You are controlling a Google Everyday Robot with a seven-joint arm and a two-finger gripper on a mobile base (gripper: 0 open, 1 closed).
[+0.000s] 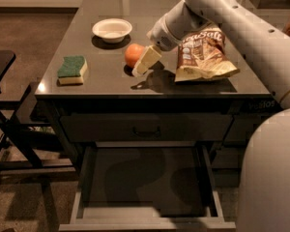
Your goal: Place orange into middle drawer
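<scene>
- Currently the gripper (144,63) sits low over the worktop (111,81), tight against the right side of the orange (131,53), with its pale tip slanting down towards the near left.
- Whether the gripper is spread, pressed together or pinching the fruit cannot be told from this angle.
- The orange rests on the worktop about midway across, not in any drawer.
- A white bowl (112,29) stands just beyond it to the far left.
- A brown chip bag (203,52) lies to the right, under the robot arm (232,18) reaching in from the far right.
- A green-topped sponge (71,69) lies near the left edge, well apart from the orange.
- Below a closed drawer (146,128), the middle drawer (145,220) is pulled out towards the near side, its dark floor showing.
</scene>
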